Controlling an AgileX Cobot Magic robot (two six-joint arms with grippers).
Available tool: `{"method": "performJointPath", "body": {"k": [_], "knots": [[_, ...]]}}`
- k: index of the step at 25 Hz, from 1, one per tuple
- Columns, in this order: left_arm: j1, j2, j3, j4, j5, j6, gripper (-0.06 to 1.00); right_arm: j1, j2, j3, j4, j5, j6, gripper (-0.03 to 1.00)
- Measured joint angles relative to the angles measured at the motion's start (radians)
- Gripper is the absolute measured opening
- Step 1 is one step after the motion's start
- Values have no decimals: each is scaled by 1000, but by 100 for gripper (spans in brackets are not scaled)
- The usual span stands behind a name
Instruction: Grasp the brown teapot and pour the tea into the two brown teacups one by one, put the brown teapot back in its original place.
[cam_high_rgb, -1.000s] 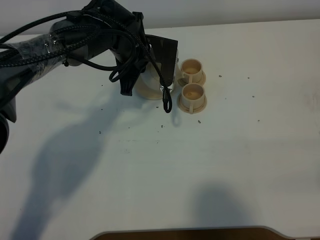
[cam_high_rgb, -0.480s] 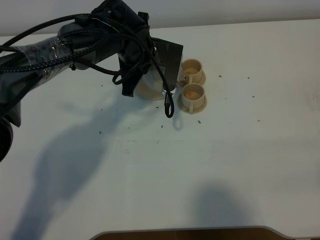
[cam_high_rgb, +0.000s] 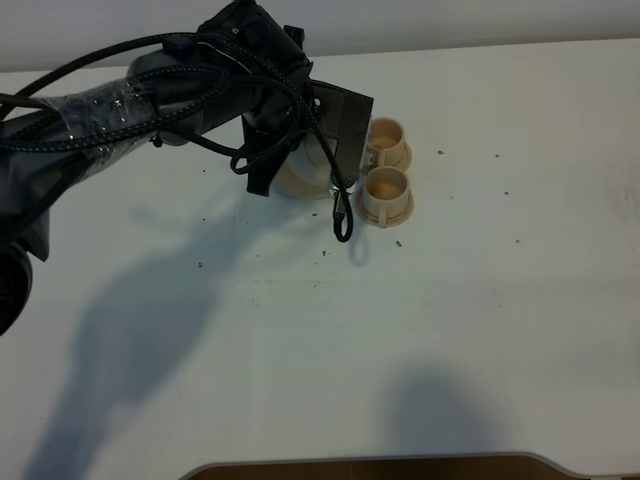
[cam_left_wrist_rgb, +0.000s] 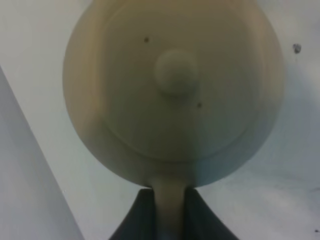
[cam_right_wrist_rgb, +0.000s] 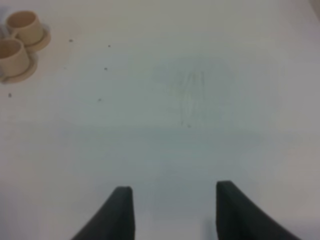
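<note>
The brown teapot (cam_left_wrist_rgb: 172, 95) fills the left wrist view from above, lid knob in the middle. My left gripper (cam_left_wrist_rgb: 169, 202) is shut on its loop handle. In the high view my left arm (cam_high_rgb: 250, 80) covers most of the teapot (cam_high_rgb: 298, 178); only its pale lower side shows. The two brown teacups stand on their small saucers just right of it, one farther back (cam_high_rgb: 385, 138) and one nearer (cam_high_rgb: 387, 190), and both show in the right wrist view (cam_right_wrist_rgb: 22, 21) (cam_right_wrist_rgb: 11, 56). The original place is hidden under teapot and arm. My right gripper (cam_right_wrist_rgb: 172, 192) hangs open over bare table.
The white table (cam_high_rgb: 450, 300) carries small dark specks around the cups. A loose black cable loop (cam_high_rgb: 343, 215) dangles from my left arm beside the nearer cup. A brown edge (cam_high_rgb: 370, 467) runs along the front of the table.
My left arm has shifted a little to the right, toward the teacups, still holding the teapot. The dangling cable loop moved with it. The cups have not moved.
</note>
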Motion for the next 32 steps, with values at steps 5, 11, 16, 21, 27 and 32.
{"method": "performJointPath", "body": {"k": [5, 11, 16, 21, 27, 32], "knots": [[-12, 20, 0, 19, -6, -10, 11, 0, 0, 0, 0, 0, 0, 40], [-22, 27, 0, 46, -8, -14, 11, 0, 0, 0, 0, 0, 0, 40], [-25, 28, 0, 71, -14, -16, 11, 0, 0, 0, 0, 0, 0, 40], [-38, 28, 0, 138, -14, -40, 11, 0, 0, 0, 0, 0, 0, 40], [-47, 28, 0, 152, -16, -44, 11, 0, 0, 0, 0, 0, 0, 40], [-49, 28, 0, 168, -24, -44, 11, 0, 0, 0, 0, 0, 0, 40]]}}
